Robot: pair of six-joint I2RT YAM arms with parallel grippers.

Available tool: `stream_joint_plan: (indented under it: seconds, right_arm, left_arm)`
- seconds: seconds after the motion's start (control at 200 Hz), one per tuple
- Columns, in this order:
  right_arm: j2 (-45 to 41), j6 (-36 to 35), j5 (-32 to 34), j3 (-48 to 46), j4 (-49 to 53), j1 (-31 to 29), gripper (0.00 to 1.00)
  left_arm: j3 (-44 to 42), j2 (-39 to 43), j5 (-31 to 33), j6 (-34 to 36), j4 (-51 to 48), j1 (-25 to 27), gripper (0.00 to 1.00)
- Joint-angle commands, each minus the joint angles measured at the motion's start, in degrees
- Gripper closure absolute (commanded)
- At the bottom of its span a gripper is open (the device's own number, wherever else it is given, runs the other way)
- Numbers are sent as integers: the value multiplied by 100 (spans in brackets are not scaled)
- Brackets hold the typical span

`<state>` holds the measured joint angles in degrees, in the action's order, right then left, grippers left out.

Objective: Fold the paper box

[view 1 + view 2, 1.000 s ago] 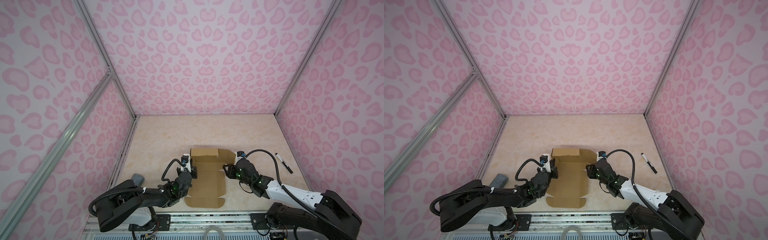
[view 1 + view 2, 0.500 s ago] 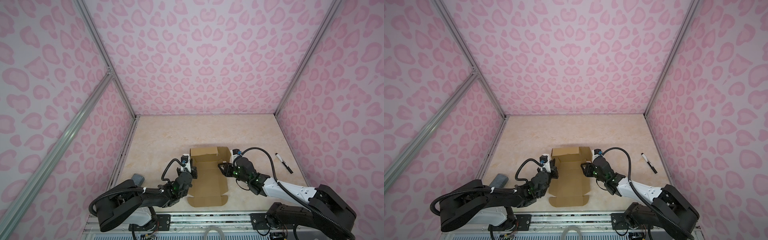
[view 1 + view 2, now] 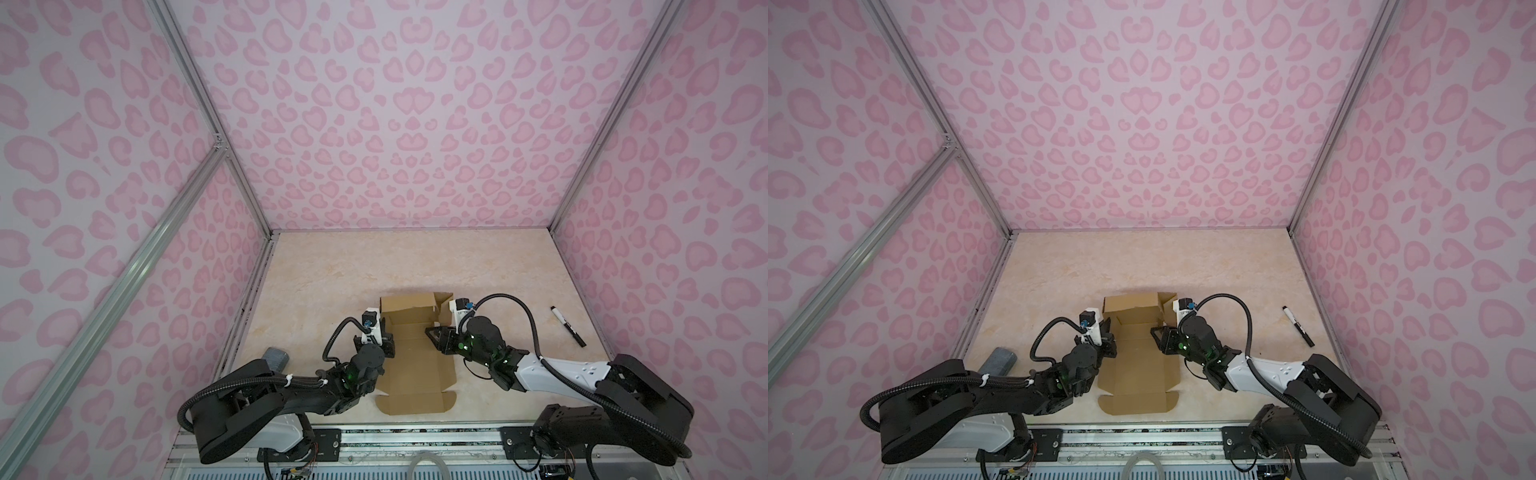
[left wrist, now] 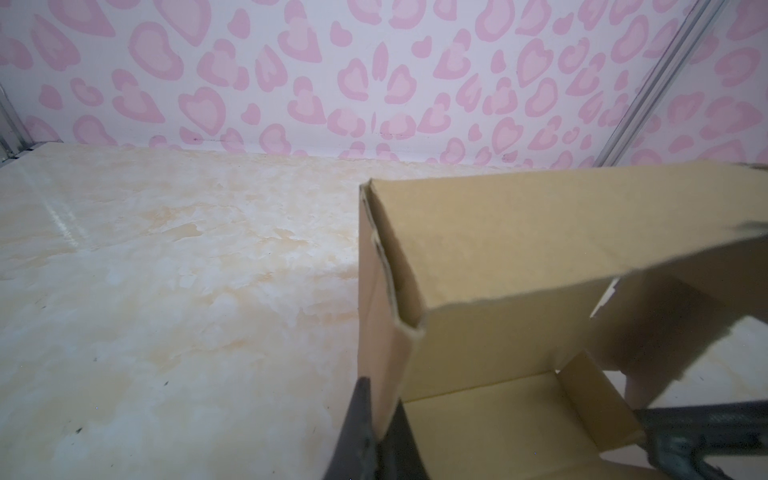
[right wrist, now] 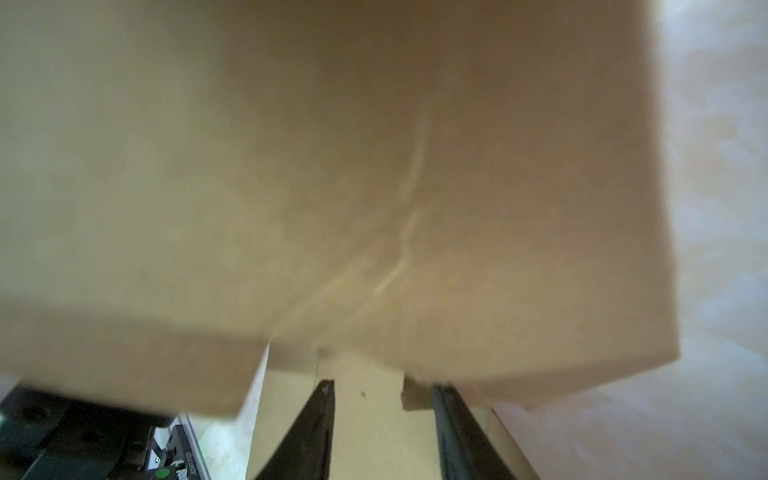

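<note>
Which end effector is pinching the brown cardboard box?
The left end effector: its jaws are shut on the upright side wall of the brown corrugated cardboard box. The right end effector has its jaws apart, above the box floor.

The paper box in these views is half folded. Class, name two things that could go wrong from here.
1. The left gripper is shut on only the left wall of the paper box. A push from the other side could slide or crease the sheet.
2. The right gripper is open and holds nothing, and the raised right flap stands unheld close by it. That flap may spring back down.
</note>
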<state>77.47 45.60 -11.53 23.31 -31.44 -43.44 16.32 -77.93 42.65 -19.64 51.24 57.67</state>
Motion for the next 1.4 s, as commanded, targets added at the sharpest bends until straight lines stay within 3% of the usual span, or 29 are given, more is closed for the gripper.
stream_joint_plan:
  seconds: [0.0, 0.305, 0.505, 0.7, 0.86, 0.95, 1.135, 1.395]
  right_arm:
    - [112, 47, 140, 51, -376, -128, 58]
    - [-449, -111, 469, -86, 149, -319, 56]
    - [-1896, -501, 875, -189, 1740, -336, 55]
    - [-3856, -726, 1420, 9, 3367, -379, 53]
    - [-4934, -994, 1983, 282, 4382, -69, 55]
    - [-4799, -918, 1765, 396, 4588, 457, 56]
    - [-3512, -330, 186, 495, 4140, 1905, 57]
    - [-1923, -197, -291, 633, 3187, 1963, 57]
  left_arm:
    - [22, 31, -82, -32, 132, 16, 96]
    - [35, -11, 34, 23, 53, 15, 96]
    - [46, 28, 87, 238, 35, -17, 96]
    - [71, 6, -41, 334, 35, -63, 96]
    - [25, 23, -270, 416, 69, -72, 96]
    - [5, 63, -392, 490, 96, -72, 96]
    - [-51, 107, -462, 522, 149, -72, 96]
    - [-18, 279, -437, 436, -1, -72, 96]
